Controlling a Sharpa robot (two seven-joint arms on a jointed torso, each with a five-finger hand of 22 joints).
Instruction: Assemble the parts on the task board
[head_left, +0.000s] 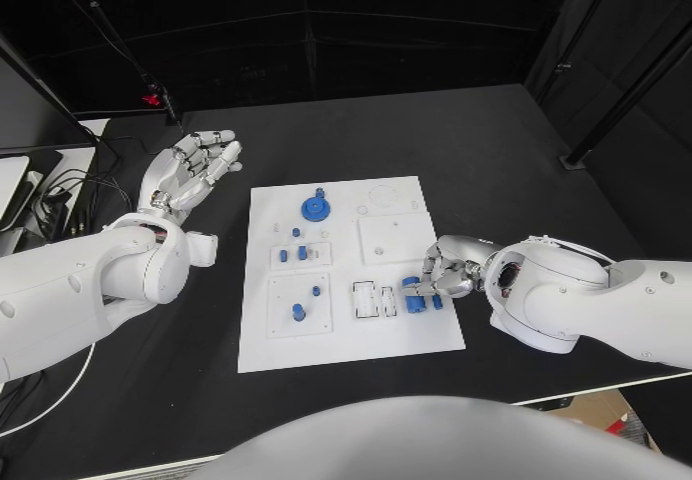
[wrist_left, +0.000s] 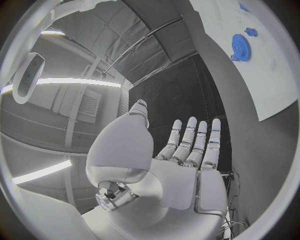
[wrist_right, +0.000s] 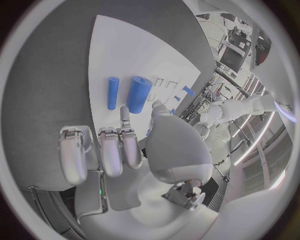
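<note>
Two loose blue cylinders lie side by side near the task board's (head_left: 353, 340) right edge, at about four o'clock from its centre: a thick blue cylinder (wrist_right: 139, 94) and a thin blue cylinder (wrist_right: 112, 92), their long axes parallel. The right hand (head_left: 450, 268) hovers directly over them, far nearer than the left hand (head_left: 199, 165). Its fingers (wrist_right: 119, 150) curl partly inward; the thumb tip seems to touch the thick cylinder, though contact is unclear, and nothing is gripped. The left hand waits well apart at ten o'clock, flat, holding nothing.
</note>
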